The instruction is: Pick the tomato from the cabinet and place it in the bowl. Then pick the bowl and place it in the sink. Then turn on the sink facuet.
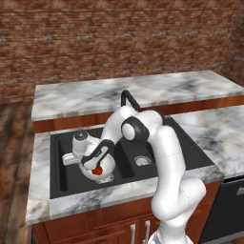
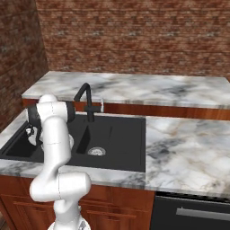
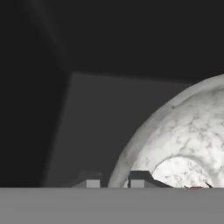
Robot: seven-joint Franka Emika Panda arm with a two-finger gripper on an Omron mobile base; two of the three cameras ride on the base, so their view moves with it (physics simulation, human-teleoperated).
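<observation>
The marbled whitish bowl [image 1: 106,167] sits in the left basin of the black sink [image 1: 62,174], with the red tomato [image 1: 97,170] inside it. My gripper [image 1: 89,163] reaches down at the bowl's left edge. In the hand view the two fingertips [image 3: 89,183] stand either side of the bowl's [image 3: 175,140] rim, close against it, and a red sliver of the tomato [image 3: 195,187] shows at the bottom. The black arched sink faucet [image 1: 128,99] [image 2: 87,101] stands behind the basins. The cabinet is below the counter.
A marble counter [image 1: 205,138] surrounds the sink, with a raised marble ledge [image 1: 119,93] and a brick wall behind. The right basin [image 2: 96,151] holds a steel drain. A dark appliance front [image 2: 193,211] sits lower right.
</observation>
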